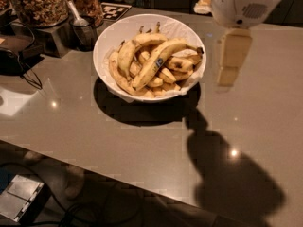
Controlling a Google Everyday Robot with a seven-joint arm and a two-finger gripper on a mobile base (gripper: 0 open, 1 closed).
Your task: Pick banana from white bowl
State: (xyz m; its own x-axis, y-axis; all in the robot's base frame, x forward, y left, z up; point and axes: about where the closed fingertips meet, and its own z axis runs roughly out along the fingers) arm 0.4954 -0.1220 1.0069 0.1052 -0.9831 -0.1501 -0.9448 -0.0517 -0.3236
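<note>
The white bowl stands on the grey counter, left of centre, lined with white paper and full of bananas. The long curved yellow banana with a dark blue sticker lies on top, running from lower left to upper right, its dark tip near the right rim. My gripper hangs from the white arm at the upper right, just right of the bowl's rim and above the counter. It holds nothing.
Glass jars of nuts and a metal cup with a scoop stand at the back left. A black cable lies on the counter's left. The counter's front edge runs diagonally along the bottom.
</note>
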